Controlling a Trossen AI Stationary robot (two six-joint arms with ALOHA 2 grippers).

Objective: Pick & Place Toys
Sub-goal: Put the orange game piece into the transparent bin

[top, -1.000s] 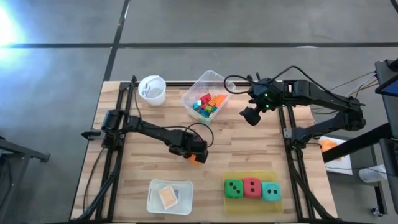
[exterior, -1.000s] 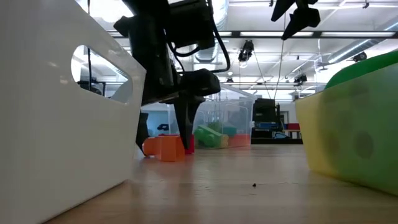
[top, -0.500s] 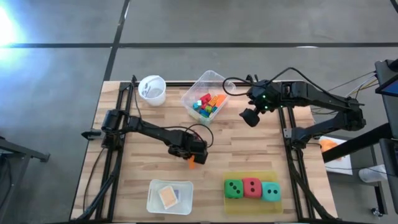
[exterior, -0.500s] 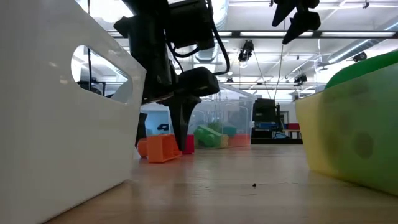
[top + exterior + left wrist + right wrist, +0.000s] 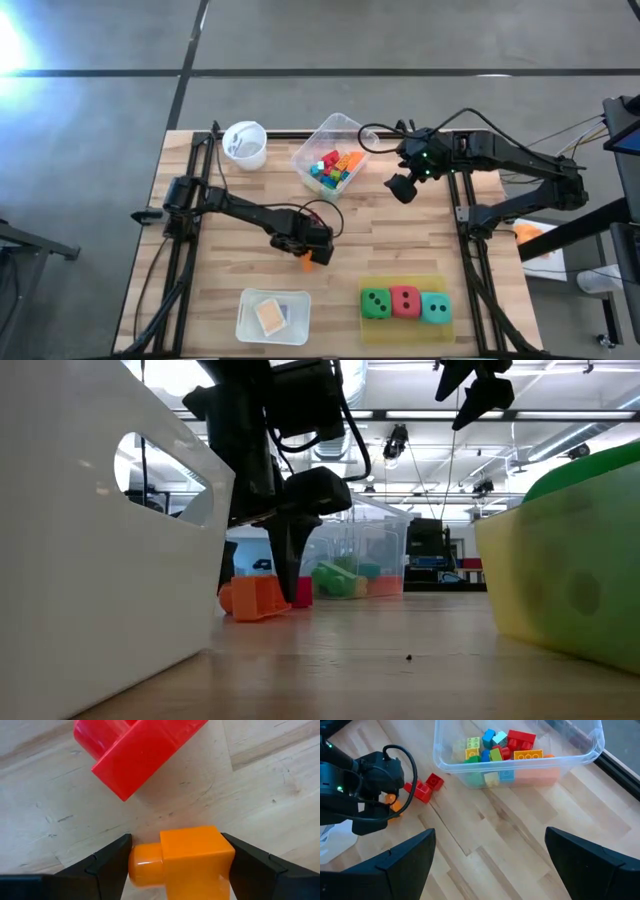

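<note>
1. High view: a light wooden table (image 5: 400, 240) is standing on a grey floor; the left gripper (image 5: 312, 253) is sitting low over the table's middle with an orange block (image 5: 308, 262) showing at its tip; the right gripper (image 5: 403, 186) is hanging well apart, beside the clear tub (image 5: 352, 128) of blocks; the left arm is by far the nearer one; three dice (image 5: 405, 303) are lying in a yellow tray near the front edge.

2. Low view: a lit hall is showing behind the table; the left gripper (image 5: 285, 575) is reaching down beside the orange block (image 5: 255, 598), which is resting on the wood and appears slightly tilted; a white bin wall (image 5: 100, 540) is filling the near side.

3. Left wrist view: bare wood is filling the background; the orange block (image 5: 192, 857) is lying between the two fingers (image 5: 107, 865), its stud and long axis running across the gap from one finger to the other; the jaws are standing spread, with contact not confirmable; a red block (image 5: 142, 750) is lying just beyond, apart from the orange one.

4. Right wrist view: the tub (image 5: 445, 762) is lying ahead on the wood; the right arm's own fingers (image 5: 400, 860) are spread wide and holding nothing; the left gripper (image 5: 370, 790) is showing farther off.
</note>
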